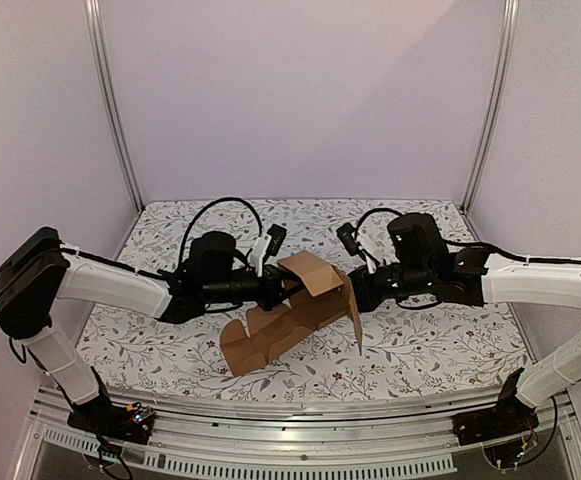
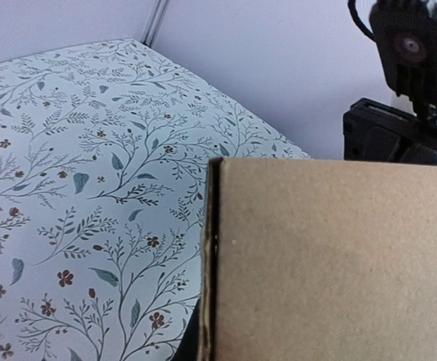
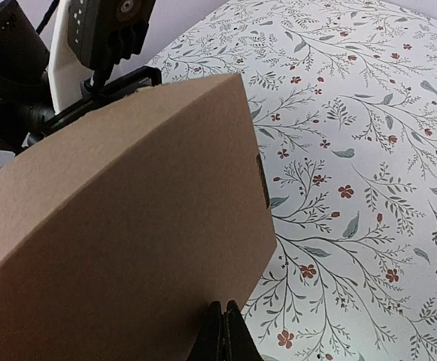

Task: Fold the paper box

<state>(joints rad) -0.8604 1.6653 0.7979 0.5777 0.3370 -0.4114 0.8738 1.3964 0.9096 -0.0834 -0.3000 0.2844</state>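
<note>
No text, label, brand, number or sign can be read in any of the views. The paper box (image 1: 270,335) is seen as plain brown cardboard with nothing printed on its faces. The bench (image 1: 420,350) is covered only by a floral pattern of leaves and small blossoms, without lettering. No legible marking is made out on the arms or camera housings.

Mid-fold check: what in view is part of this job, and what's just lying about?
In the job:
paper box, partly folded
left gripper, at its left side
right gripper, at its right flap

Not part of it:
floral table cover
frame posts
No loose items show.
</note>
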